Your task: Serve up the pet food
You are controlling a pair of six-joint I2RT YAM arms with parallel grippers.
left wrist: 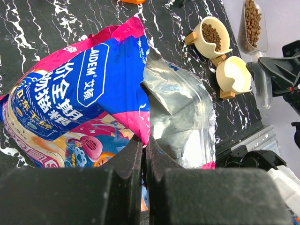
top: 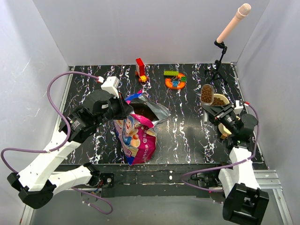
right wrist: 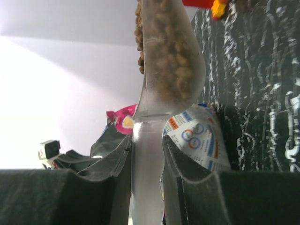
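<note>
Grip, left: my left gripper (left wrist: 144, 154) is clenched on the top edge of the pet-food bag (left wrist: 79, 93), pinching it where the printed side meets the silver lining. The mouth gapes open.

Grip, right: my right gripper (right wrist: 147, 154) is grasping the clear scoop (right wrist: 171, 61) by its handle, jaws closed snugly on the plastic.

Pet food: kibble (left wrist: 252, 18) fills the scoop, heaped to the lip. More lies in the far bowl (left wrist: 202, 44), and I see a dark mass inside the bag mouth from the top camera.

Bowls: two cream bowls sit side by side, touching. The near bowl (left wrist: 234, 75) is empty.

Scoop position: close beside the far bowl. I cannot tell whether it sits over the rim or short of it.

Step, as I judge it: carrying a load to be tipped, with the empty bowl the likely target.

Risk, spill: a heaped scoop tilted too early or too fast would scatter pellets over the table (top: 187, 131).

Risk, slip: the smooth handle could twist in my jaws as the load shifts.

Risk, knock: the scoop's lip could nudge the light bowls.

Risk, bag: letting go on the left could slump it and pour kibble out.
</note>
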